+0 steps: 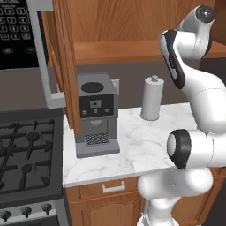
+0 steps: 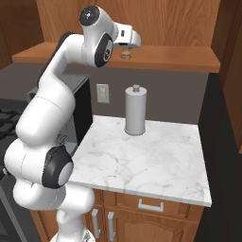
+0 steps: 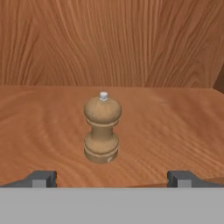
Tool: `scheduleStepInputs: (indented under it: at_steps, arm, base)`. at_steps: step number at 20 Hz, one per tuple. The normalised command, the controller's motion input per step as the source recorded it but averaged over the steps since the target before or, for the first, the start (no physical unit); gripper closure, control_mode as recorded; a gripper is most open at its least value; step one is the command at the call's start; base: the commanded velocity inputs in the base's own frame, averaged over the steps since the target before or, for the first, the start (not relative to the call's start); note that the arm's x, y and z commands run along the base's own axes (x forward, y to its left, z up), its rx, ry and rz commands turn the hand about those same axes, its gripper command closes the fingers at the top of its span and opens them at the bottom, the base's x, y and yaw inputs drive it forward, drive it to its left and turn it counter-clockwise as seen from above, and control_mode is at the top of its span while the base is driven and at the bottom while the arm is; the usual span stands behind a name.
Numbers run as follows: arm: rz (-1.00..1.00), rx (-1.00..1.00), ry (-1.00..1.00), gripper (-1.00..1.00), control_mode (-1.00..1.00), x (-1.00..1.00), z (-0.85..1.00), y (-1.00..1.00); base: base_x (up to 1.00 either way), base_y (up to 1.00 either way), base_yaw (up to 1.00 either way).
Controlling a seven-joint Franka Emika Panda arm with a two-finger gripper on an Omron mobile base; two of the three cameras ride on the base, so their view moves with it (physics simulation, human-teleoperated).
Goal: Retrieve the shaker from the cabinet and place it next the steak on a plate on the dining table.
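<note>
Rising from the lower right of the left base view, the white arm bends up to the top right, beside the reddish-brown wooden wall cabinet (image 1: 128, 26) with its plank door swung open at upper left; a tall white paper-towel roll (image 1: 152, 98) stands on the white marble counter (image 1: 132, 150) near a grey coffee machine (image 1: 96, 114)

At top centre of the right base view, the two-finger gripper (image 2: 125, 51) reaches over the cabinet's shelf edge, the small brown wooden shaker (image 2: 125, 55) just below it

Centred in the hand view, the shaker stands upright on the shelf; the dark fingertips (image 3: 40, 178) sit wide apart at the bottom corners, the shaker beyond them
</note>
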Motion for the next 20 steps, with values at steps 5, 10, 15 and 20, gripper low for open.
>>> scheduleStepInputs:
  at_steps: [5, 10, 15, 20]
  arm:
    - [0.00, 0.00, 0.00, -1.00, -1.00, 0.27, 0.00, 0.00]
    - [0.00, 0.00, 0.00, -1.00, -1.00, 0.25, 0.00, 0.00]
    - [0.00, 0.00, 0.00, -1.00, -1.00, 0.24, 0.00, 0.00]
    - [0.00, 0.00, 0.00, -1.00, -1.00, 0.28, 0.00, 0.00]
  base:
    - [0.00, 0.00, 0.00]
    - [0.00, 0.00, 0.00]
    - [0.00, 0.00, 0.00]
    - [0.00, 0.00, 0.00]
